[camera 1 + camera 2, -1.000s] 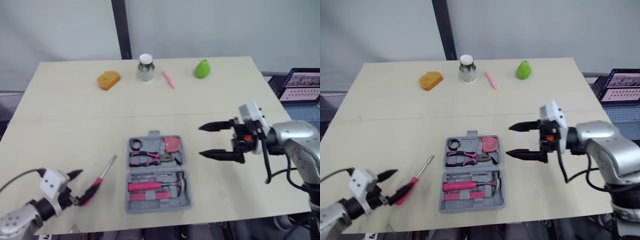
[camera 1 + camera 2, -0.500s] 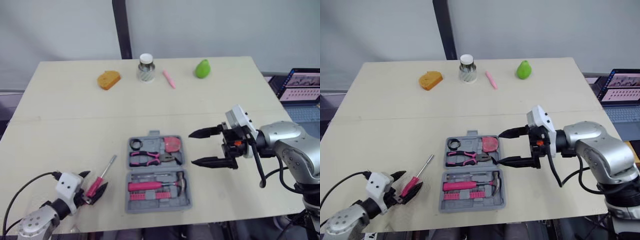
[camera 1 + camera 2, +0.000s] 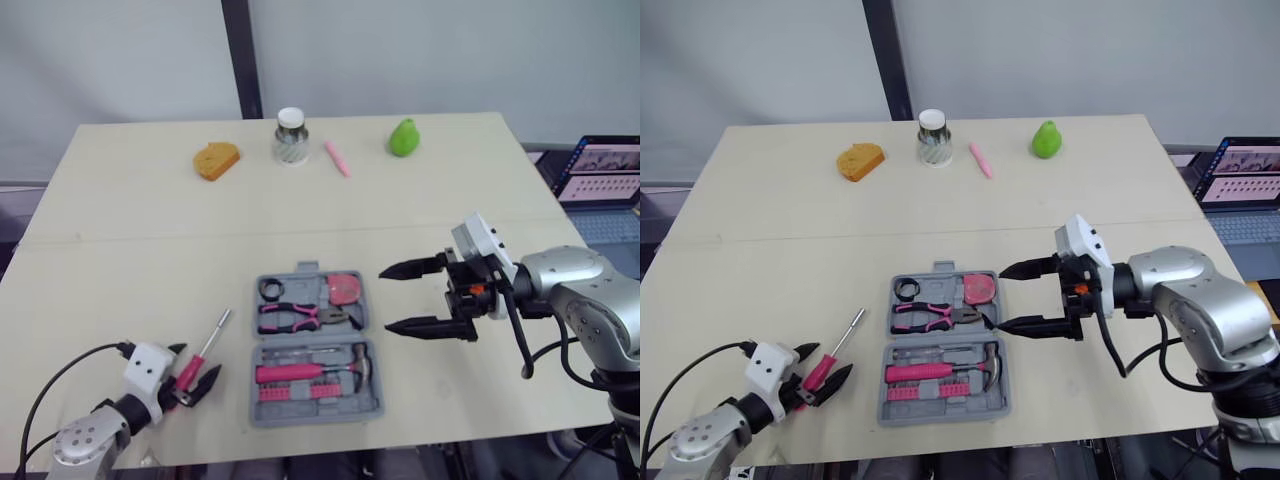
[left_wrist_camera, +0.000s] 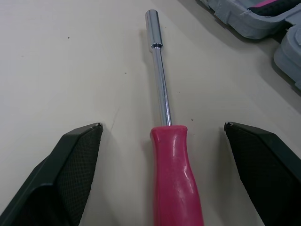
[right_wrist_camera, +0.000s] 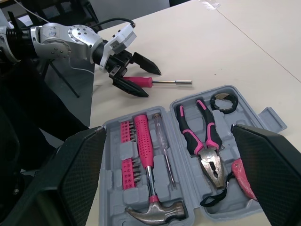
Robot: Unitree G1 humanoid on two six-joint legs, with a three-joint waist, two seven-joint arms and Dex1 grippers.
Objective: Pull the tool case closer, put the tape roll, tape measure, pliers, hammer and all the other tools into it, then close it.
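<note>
One screwdriver (image 3: 212,330), at 9 o'clock of the open tool case (image 3: 315,345), is straddled by the open jaws of the left gripper (image 3: 196,363). The right gripper (image 3: 385,299) is held open at 3 o'clock. Four small objects (image 3: 291,135) are ranged at 12 o'clock.

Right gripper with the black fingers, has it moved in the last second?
Yes. The right gripper, fingers open, has shifted to the robot's left, closer to the open grey plastic tool case.

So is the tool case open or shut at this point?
Open. The tool case lies flat with both halves spread, and the pliers and hammer show in their slots.
</note>
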